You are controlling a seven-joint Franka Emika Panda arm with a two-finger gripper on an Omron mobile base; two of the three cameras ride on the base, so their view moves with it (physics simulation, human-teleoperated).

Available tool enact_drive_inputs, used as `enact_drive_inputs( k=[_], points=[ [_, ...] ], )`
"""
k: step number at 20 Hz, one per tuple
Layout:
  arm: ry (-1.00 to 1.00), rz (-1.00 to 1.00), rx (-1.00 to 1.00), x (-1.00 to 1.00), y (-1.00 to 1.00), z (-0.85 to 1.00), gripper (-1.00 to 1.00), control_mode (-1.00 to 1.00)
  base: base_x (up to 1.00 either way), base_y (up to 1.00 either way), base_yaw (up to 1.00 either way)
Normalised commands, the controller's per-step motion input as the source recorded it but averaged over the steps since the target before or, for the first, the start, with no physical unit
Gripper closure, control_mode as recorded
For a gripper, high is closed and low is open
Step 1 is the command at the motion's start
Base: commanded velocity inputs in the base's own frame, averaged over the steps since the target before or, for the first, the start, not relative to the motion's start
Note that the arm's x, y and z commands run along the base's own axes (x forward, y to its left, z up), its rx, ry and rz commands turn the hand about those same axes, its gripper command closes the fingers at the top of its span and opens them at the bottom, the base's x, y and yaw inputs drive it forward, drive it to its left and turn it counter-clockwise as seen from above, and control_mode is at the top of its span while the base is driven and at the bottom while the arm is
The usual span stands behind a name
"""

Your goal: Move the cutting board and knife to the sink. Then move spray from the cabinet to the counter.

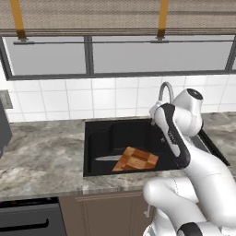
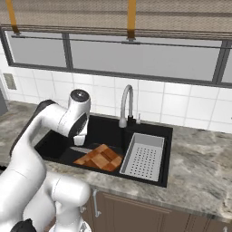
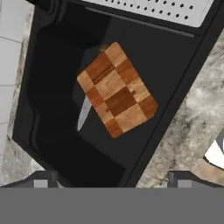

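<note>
The checkered wooden cutting board (image 1: 136,159) (image 2: 100,158) (image 3: 117,89) lies tilted on the floor of the black sink (image 1: 106,133) (image 2: 108,129) (image 3: 52,144). The knife (image 1: 108,158) (image 2: 81,149) (image 3: 84,113) lies in the basin too. Its grey blade sticks out from the board's edge, and the board covers its handle. My gripper (image 2: 79,139) (image 3: 112,180) hangs above the basin, open, with nothing between its fingers and well clear of the board. The spray is out of view.
A curved chrome faucet (image 1: 166,90) (image 2: 127,104) rises behind the sink. A grey perforated tray (image 2: 144,156) (image 3: 153,8) fills the sink's right part. The marbled counter (image 1: 41,152) (image 2: 199,154) (image 3: 188,131) runs on both sides, under a tiled wall and window.
</note>
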Motion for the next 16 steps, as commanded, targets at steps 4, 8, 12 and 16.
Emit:
enact_drive_inputs(
  k=[4, 8, 12, 16],
  points=[
    [-0.04, 0.33, -0.31, -0.6, 0.0, 0.13, -1.0, -1.0, 0.0, 0.0, 0.0],
    [0.0, 0.37, -0.29, -0.5, -0.02, 0.2, -1.0, -1.0, 0.0, 0.0, 0.0],
    [-0.02, 0.39, -0.2, -0.44, -0.13, 0.33, -1.0, -1.0, 0.0, 0.0, 0.0],
    [0.0, 0.4, -0.15, -0.45, -0.13, 0.4, -1.0, -1.0, 0.0, 0.0, 0.0]
  ],
)
